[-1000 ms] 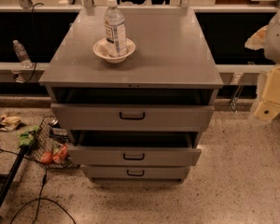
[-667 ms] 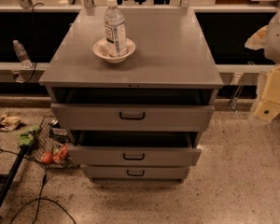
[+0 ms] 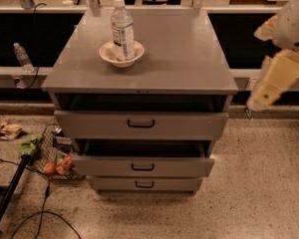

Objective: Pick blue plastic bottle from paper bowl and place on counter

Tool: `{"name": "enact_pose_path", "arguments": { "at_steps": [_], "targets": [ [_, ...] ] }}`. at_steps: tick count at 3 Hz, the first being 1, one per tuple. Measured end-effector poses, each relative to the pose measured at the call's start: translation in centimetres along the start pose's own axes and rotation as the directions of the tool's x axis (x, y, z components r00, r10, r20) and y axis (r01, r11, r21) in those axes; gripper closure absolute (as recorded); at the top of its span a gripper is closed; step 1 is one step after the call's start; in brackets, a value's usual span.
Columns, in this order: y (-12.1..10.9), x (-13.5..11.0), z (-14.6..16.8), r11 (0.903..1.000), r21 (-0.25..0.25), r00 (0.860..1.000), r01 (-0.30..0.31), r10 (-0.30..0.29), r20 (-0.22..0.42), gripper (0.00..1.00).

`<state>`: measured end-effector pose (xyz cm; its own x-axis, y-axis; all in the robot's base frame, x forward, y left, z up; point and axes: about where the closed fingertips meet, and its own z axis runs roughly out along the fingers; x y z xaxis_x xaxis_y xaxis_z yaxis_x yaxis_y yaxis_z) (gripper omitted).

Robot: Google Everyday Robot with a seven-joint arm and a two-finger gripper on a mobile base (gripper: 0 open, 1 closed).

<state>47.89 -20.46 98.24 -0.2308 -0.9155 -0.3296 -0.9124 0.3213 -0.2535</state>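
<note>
The blue plastic bottle (image 3: 122, 28), clear with a white cap and a white label, stands upright in the paper bowl (image 3: 120, 57). The bowl sits on the counter (image 3: 184, 49), the grey top of the drawer cabinet, toward its left side. My gripper (image 3: 275, 78) is at the right edge of the view, pale and cream-coloured. It hangs beyond the counter's right edge, far from the bottle, and holds nothing that I can see.
A small clear bottle (image 3: 23, 57) stands on the long pale shelf (image 3: 10, 73) at left. The upper two cabinet drawers (image 3: 141, 124) stand partly pulled out. Bags, red items (image 3: 55, 166), a black pole (image 3: 10, 193) and cables lie on the floor at left.
My gripper has moved a little left, toward the counter's right edge. The bottle and bowl have not moved.
</note>
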Motion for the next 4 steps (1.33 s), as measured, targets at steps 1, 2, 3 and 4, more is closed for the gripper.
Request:
{"name": "enact_pose_path", "arguments": {
  "at_steps": [1,2,3,4],
  "targets": [
    [-5.6,-5.2,3.6,0.9984,-0.029,0.968,-0.049,0.055,0.245,0.00],
    [-9.6,-10.1,6.4,0.9949,-0.073,0.896,-0.070,0.095,0.434,0.00],
    [-12.9,-15.0,9.1,0.9905,-0.104,0.803,-0.090,0.134,0.581,0.00],
    [-15.0,-19.2,10.1,0.9846,-0.074,0.749,-0.158,0.169,0.640,0.00]
  ]
}}
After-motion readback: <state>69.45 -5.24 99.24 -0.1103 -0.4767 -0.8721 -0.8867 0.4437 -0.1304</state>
